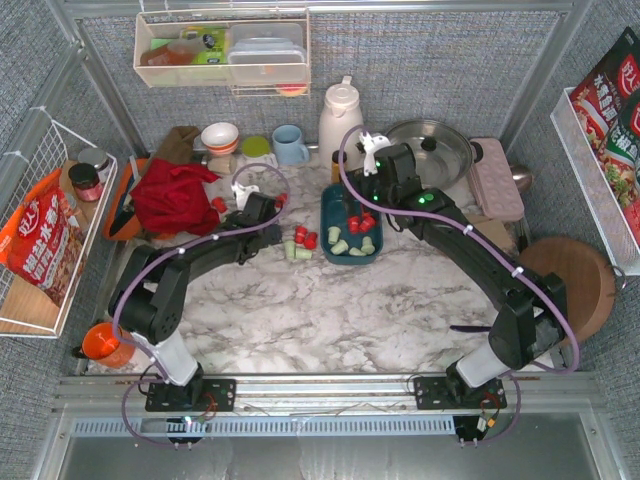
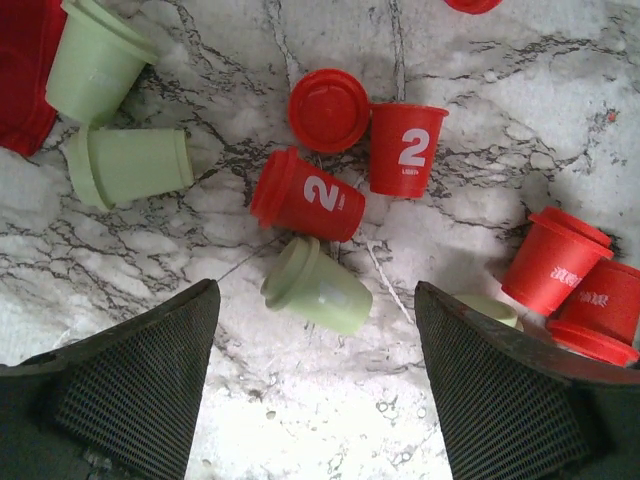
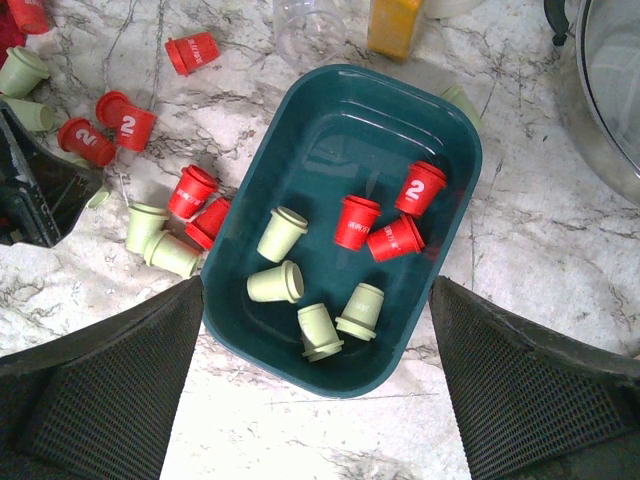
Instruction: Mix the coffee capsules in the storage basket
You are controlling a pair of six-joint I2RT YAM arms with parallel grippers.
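Note:
The teal storage basket (image 3: pixel 300 130) sits on the marble just right of centre (image 1: pixel 350 252). Inside it lie three red coffee capsules (image 3: pixel 357 221) and several mint-green ones (image 3: pixel 276 283). More capsules, red (image 2: pixel 305 195) and green (image 2: pixel 130 165), lie loose on the table left of the basket (image 1: pixel 300 243). My left gripper (image 2: pixel 316 300) is open low over these, with one green capsule (image 2: pixel 330 292) lying on its side just ahead of the fingertips, untouched. My right gripper (image 3: pixel 318 290) is open above the basket's far end, holding nothing.
A red cloth (image 1: pixel 172 195) lies left of the loose capsules. Behind the basket stand a light-blue mug (image 1: pixel 290 145), a white thermos (image 1: pixel 340 115) and a steel pan (image 1: pixel 430 150). A round wooden board (image 1: pixel 570 285) is at the right, a wire rack (image 1: pixel 40 230) at the left.

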